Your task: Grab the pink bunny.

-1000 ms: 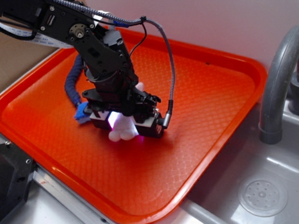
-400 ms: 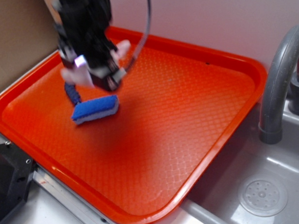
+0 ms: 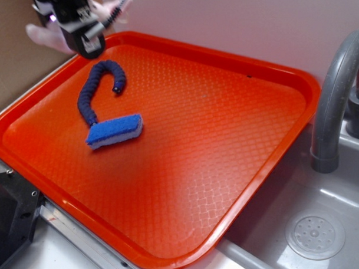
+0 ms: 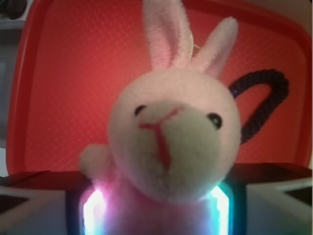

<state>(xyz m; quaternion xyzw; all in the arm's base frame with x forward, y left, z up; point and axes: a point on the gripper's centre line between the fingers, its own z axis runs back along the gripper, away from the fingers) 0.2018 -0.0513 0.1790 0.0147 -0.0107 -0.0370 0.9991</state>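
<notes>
My gripper (image 3: 75, 26) is at the top left of the exterior view, raised high above the far left corner of the orange tray (image 3: 227, 139). It is shut on the pink bunny (image 3: 45, 37), whose pale body sticks out to the left of the jaws. In the wrist view the pink bunny (image 4: 173, 142) fills the middle, face toward the camera, ears up, its body squeezed between the two glowing pads (image 4: 93, 210) of my gripper (image 4: 154, 213).
A blue sponge brush (image 3: 114, 129) with a dark navy braided handle (image 3: 95, 87) lies on the tray's left part; the handle also shows in the wrist view (image 4: 264, 103). A grey faucet (image 3: 337, 99) and sink (image 3: 312, 230) are at the right.
My gripper has risen from the tray and moved to the far left with the bunny in it. The sponge brush, hidden before, now lies uncovered on the tray.
</notes>
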